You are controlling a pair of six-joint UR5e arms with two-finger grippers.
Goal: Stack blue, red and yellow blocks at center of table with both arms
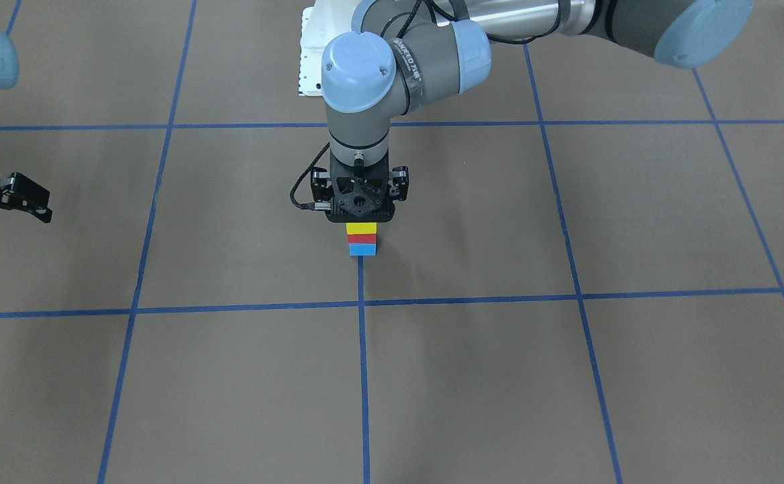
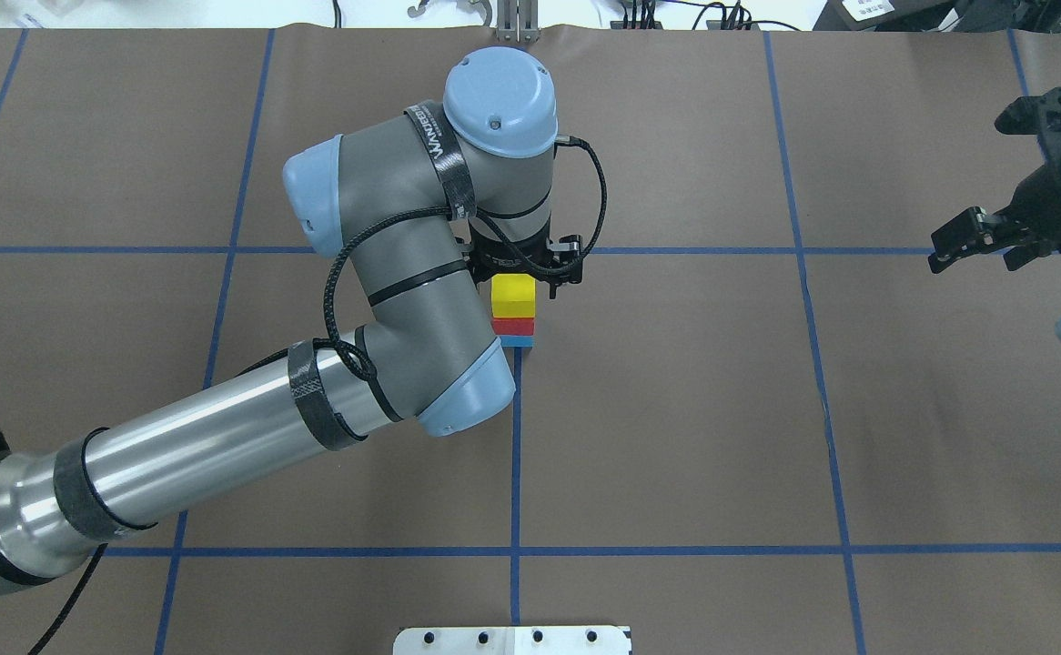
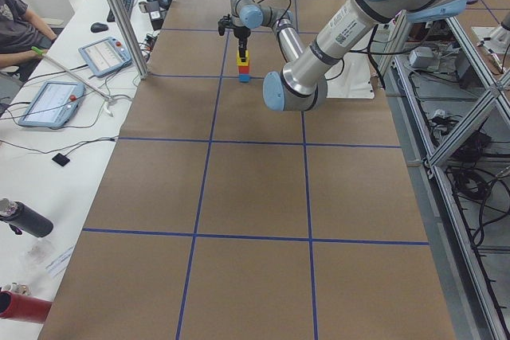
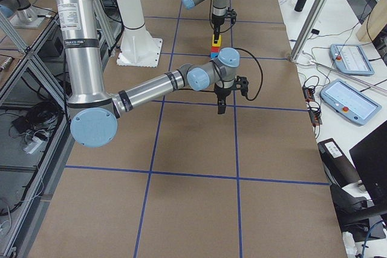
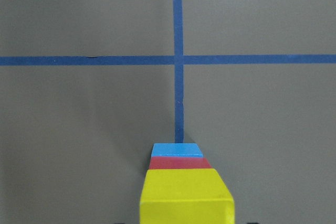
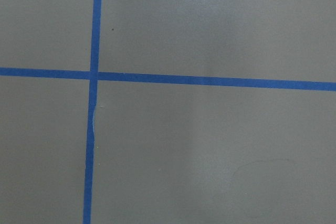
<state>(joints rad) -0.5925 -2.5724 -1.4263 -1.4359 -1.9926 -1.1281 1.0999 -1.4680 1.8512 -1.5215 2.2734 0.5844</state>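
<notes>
A stack stands at the table's centre on a blue tape line: blue block point(image 1: 362, 250) at the bottom, red block point(image 1: 361, 238) in the middle, yellow block point(image 1: 361, 228) on top. It also shows in the overhead view point(image 2: 512, 297) and the left wrist view point(image 5: 186, 192). My left gripper point(image 1: 361, 218) points straight down over the stack. Its jaws stand open on either side of the yellow block with a small gap. My right gripper point(image 2: 981, 244) is open and empty, far off at the table's right side.
The white robot base plate point(image 2: 512, 639) lies at the table's near edge. An operators' bench with tablets point(image 3: 52, 101) and a seated person point(image 3: 16, 21) runs along the far side. Blue tape lines point(image 6: 94, 74) grid the brown table.
</notes>
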